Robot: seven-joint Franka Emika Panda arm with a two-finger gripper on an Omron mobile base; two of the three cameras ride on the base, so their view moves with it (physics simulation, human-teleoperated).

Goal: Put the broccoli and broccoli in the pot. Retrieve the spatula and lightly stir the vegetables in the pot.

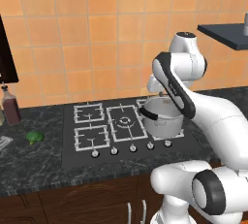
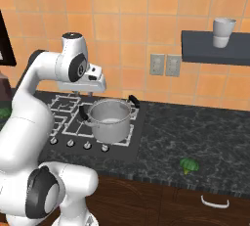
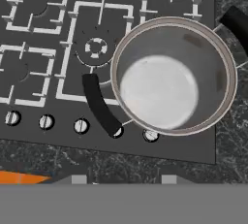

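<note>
Hovering over shiny steel cylindrical pot point(image 3: 174, 75), empty, on hob's right burner | pincer point(image 2: 90, 84) above pot rim, cannot tell whether fingers are apart or together | bumpy green broccoli floret point(image 1: 34, 137) on dark counter point(image 1: 29, 165) left of hob, second floret point(image 2: 189, 165) right of it | judged light, brittle, rollable: grip across crown, gently.

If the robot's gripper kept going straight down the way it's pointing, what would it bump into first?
Probably the pot. The hand view looks straight down into its open, empty mouth, so the gripper would likely pass the rim and reach the shiny bottom. It may clip the near rim first; depth is hard to judge.
</note>
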